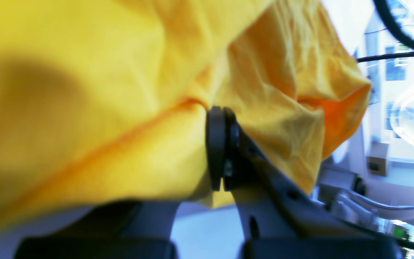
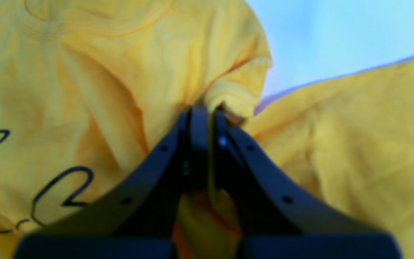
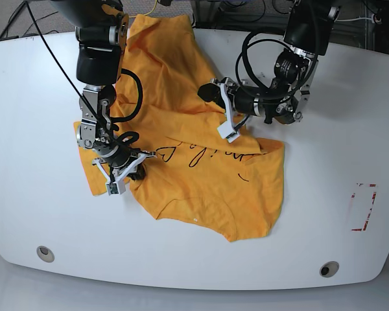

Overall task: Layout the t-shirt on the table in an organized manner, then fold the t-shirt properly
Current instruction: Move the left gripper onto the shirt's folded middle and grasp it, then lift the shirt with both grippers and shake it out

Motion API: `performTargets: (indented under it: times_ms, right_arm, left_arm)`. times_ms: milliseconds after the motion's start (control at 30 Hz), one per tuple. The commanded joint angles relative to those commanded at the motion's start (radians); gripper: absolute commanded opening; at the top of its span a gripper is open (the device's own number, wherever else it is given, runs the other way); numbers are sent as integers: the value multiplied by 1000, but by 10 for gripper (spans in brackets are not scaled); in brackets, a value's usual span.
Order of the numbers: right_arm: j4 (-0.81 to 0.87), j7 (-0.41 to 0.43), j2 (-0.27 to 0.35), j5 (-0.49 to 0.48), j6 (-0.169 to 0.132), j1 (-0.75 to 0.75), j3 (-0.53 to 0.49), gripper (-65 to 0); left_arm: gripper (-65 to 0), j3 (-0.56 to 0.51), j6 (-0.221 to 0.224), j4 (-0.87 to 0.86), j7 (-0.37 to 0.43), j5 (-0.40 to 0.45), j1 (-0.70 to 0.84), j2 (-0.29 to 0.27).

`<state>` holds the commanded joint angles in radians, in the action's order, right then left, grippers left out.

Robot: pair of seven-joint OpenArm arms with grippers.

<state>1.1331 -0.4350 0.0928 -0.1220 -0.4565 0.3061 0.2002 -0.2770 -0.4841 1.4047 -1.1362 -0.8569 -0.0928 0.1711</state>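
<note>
t-shirt (image 3: 194,162) lies crumpled across the middle of the table (image 3: 324,214), printed side up, black lettering and a heart outline showing; collar edge toward the near edge, the rest bunched up toward the far edge

right gripper (image 3: 120,172) sits on the shirt's left part in the base view; wrist view shows jaws pressed together with a fold of yellow cloth pinched between them near a sleeve hem (image 2: 243,90)

left gripper (image 3: 223,113) is over the shirt's centre-right, arm lying roughly sideways; wrist view shows its pads (image 1: 216,144) closed tight on a gathered ridge of fabric

red outline mark (image 3: 363,207) near the right edge, well apart from the shirt; two grommet holes (image 3: 45,253) by the near edge
</note>
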Motion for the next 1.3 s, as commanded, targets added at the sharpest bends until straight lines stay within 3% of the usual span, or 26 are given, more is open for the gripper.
performTargets:
  times_ms: [67, 267, 667, 800, 967, 1133, 1300]
  right_arm:
    - [58, -6, -2, 0, 0, -15, -3, -648]
    - [213, -141, -34, 0, 0, -23, 2, -648]
    - [331, -166, -44, 2, 2, 25, -5, -648]
    - [328, -166, -34, 6, 2, 86, -2, -648]
    - [328, -198, -15, 3, 2, 172, -6, -648]
    - [328, -232, 2, 2, 2, 278, -3, -648]
    - [330, -273, 21, 0, 0, 385, -3, -648]
  left_arm:
    - [-650, 18, 0, 43, -3, -2, 2, 31]
    - [-650, 118, -3, 172, -6, -2, 34, 115]
    - [-650, 230, -12, 302, -6, -3, -26, 290]
    - [-650, 282, -81, 296, -6, -3, -109, 342]
    - [-650, 356, -127, 299, -12, -3, -215, 377]
    - [-650, 408, -172, 295, -69, -3, -376, 382]
    - [-650, 410, -210, 292, -74, -2, -509, 385]
